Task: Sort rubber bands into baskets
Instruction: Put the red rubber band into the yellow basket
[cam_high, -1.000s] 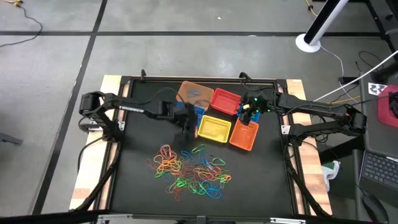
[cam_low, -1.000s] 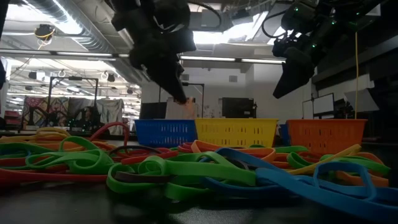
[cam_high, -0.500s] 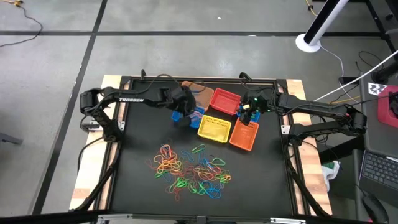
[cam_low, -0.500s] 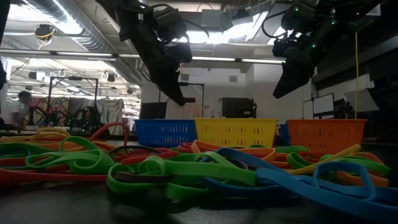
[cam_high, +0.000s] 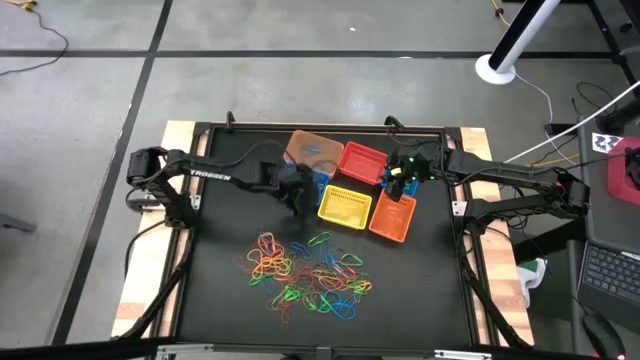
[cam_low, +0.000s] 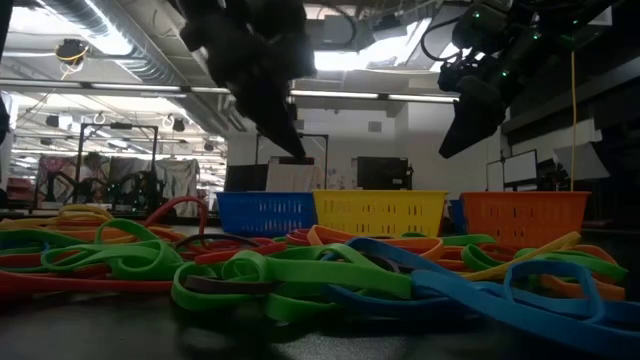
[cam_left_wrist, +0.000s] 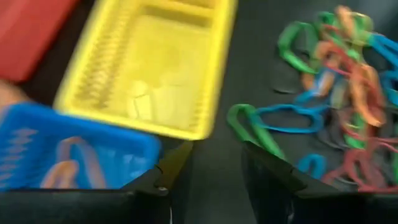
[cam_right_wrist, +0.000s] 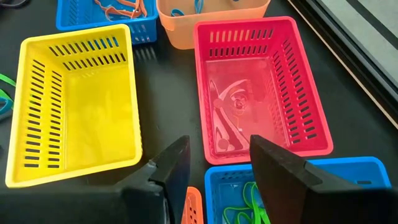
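**Inspector:** Since the heap of rubber bands on the near half of the black table is large and mixed in colour, I judge the sorting to be at an early stage. What do the baskets hold?

**Assistant:** Very little. The blue basket beside the left arm has a few orange bands in it; the tan-orange basket shows blue ones, and the second blue basket under the right arm holds green. The yellow basket and red basket appear empty (the red one shows only glare on its floor). I cannot see into the orange basket well enough to say.

**Inspector:** And the grippers?

**Assistant:** The left gripper hangs above the table between the blue basket's corner and the yellow basket's edge, angled toward the heap. Its fingers stand apart with nothing between them. The right gripper hovers over the gap between the red basket and the second blue one, jaws apart and likewise empty.

**Inspector:** Remaining work?

**Assistant:** Nearly all of it, by my reading. The bulk of the bands lies tangled together, well apart from the basket cluster at the far side, so each pick risks dragging neighbours along.
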